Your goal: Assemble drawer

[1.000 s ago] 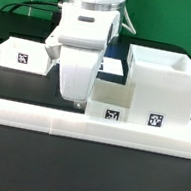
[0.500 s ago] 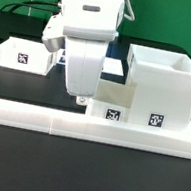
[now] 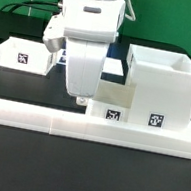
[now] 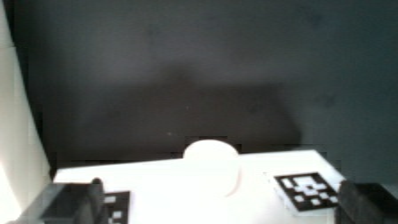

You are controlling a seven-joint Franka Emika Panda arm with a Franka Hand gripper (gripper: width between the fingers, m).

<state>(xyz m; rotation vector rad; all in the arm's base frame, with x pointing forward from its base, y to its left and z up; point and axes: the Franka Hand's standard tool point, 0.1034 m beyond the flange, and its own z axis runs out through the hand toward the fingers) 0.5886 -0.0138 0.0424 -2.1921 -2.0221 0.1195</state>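
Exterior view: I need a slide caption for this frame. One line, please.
Gripper hangs at the low drawer's edge, beside the tall housing.

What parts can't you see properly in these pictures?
- Gripper, exterior view: the arm's white body covers the fingertips, so open or shut is unclear.
- Drawer, exterior view: the arm hides its end on the exterior view's left.
- Knob, wrist view: blurred; only a pale round shape.
- Tag, wrist view: too blurred to read.
- Fingers, wrist view: cut off by the picture edge.
- Small white box, exterior view: the arm covers one end.
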